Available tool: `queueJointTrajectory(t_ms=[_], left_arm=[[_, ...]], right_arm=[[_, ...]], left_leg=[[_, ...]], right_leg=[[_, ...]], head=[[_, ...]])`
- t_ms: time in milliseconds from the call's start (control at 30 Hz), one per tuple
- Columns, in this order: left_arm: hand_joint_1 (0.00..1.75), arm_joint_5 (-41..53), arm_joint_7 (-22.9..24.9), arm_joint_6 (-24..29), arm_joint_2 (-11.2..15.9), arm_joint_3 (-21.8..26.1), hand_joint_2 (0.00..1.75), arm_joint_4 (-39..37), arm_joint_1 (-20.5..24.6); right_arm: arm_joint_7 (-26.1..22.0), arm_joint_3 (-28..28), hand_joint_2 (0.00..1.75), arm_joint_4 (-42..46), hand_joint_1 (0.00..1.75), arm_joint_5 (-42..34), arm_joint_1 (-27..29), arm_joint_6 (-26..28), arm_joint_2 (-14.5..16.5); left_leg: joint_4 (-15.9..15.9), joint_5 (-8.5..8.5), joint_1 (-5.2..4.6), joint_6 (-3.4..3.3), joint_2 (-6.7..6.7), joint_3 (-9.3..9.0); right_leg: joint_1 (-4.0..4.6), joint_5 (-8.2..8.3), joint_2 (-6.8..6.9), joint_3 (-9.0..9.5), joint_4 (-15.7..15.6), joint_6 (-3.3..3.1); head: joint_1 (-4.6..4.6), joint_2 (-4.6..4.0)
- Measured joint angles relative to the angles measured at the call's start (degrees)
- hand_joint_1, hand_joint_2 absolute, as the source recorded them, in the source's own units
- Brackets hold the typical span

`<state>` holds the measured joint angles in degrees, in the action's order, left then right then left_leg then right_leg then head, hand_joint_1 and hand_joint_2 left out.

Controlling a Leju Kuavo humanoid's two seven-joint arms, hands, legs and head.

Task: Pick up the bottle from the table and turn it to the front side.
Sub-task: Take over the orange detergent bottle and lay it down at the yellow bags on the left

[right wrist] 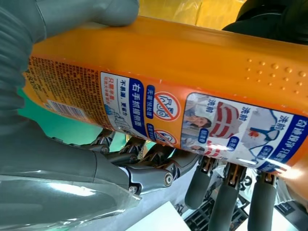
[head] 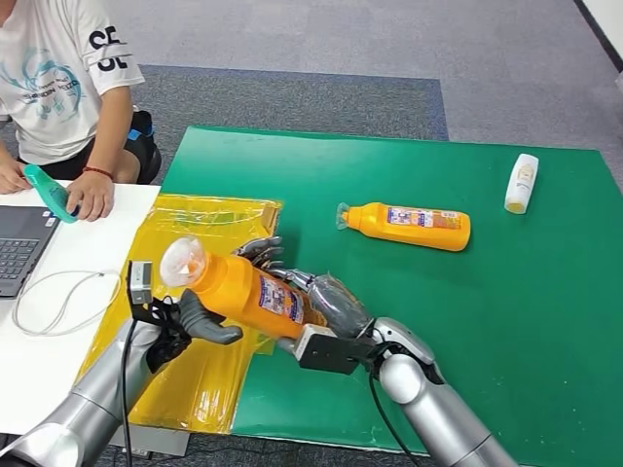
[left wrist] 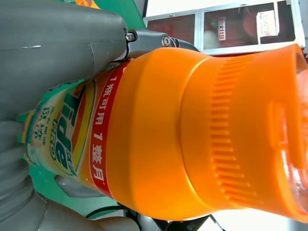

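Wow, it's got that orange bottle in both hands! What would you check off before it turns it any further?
1. Right hand grips the orange detergent bottle: ok.
2. Left hand supports it near the cap end: ok.
3. Bottle lifted off the yellow plastic sheet: ok.
4. Front label faces the head view: not ok; the back label shows there.
5. Second orange bottle and white bottle lie well apart: ok.
6. Cap tight: cannot tell.

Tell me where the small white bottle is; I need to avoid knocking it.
In the head view the small white bottle lies on the green mat's far right, beyond the lying orange bottle.
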<state>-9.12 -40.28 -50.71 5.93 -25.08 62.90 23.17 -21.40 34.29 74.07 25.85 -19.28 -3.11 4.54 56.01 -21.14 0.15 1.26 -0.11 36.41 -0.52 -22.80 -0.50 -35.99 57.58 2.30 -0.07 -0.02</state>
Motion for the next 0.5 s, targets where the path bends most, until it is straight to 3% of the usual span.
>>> queueJointTrajectory(t_ms=[400, 500], left_arm=[[0.00, 0.93, 0.00, -0.43, -0.84, 0.93, 1.75, 0.97, -0.62], [1.27, 1.15, 0.00, -0.48, -0.85, 1.01, 1.75, 1.04, -0.68]], right_arm=[[0.09, 0.00, 1.75, -0.09, 1.75, -0.03, 0.37, -0.87, 0.19], [0.09, 0.00, 1.75, -0.18, 1.75, -0.01, 0.39, -0.88, 0.20]], left_leg=[[0.00, 0.00, 0.00, 0.00, 0.00, 0.00], [0.00, 0.00, 0.00, 0.00, 0.00, 0.00]], right_leg=[[0.01, 0.00, 0.00, 0.00, 0.00, 0.00], [0.00, 0.00, 0.00, 0.00, 0.00, 0.00]], head=[[0.00, 0.00], [0.00, 0.00]])
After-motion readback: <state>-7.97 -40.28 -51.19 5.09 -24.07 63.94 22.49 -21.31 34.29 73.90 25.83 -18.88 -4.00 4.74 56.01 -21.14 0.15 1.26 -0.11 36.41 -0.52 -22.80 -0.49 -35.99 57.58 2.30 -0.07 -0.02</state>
